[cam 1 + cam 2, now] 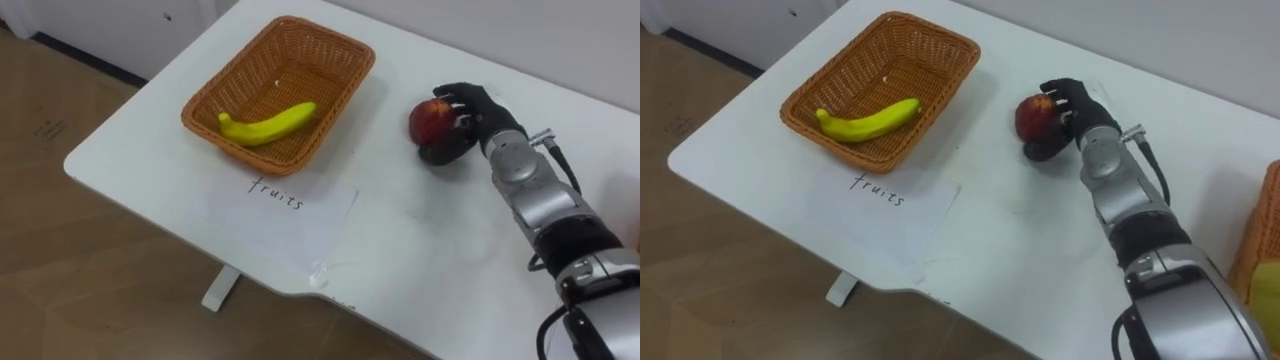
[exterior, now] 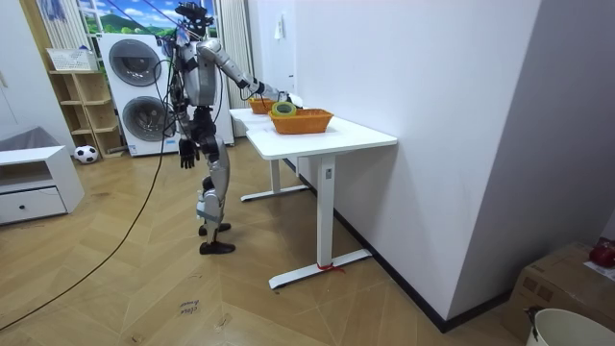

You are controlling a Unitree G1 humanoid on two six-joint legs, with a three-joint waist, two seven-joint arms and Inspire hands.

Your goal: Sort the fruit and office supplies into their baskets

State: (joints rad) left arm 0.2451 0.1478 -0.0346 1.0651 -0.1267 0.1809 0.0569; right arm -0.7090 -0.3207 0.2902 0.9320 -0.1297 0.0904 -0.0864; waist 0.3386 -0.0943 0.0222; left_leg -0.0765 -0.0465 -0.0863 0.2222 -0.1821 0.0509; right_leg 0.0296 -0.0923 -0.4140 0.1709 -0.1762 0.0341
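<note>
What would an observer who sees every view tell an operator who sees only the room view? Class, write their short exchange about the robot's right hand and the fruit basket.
Operator: In the room view the robot reaches over the table. Is it holding anything?
Observer: Not yet. The right hand is closing round a red apple, to the right of the wicker basket.
Operator: Is anything in that basket?
Observer: One banana lies in it; the apple is outside it.
</note>
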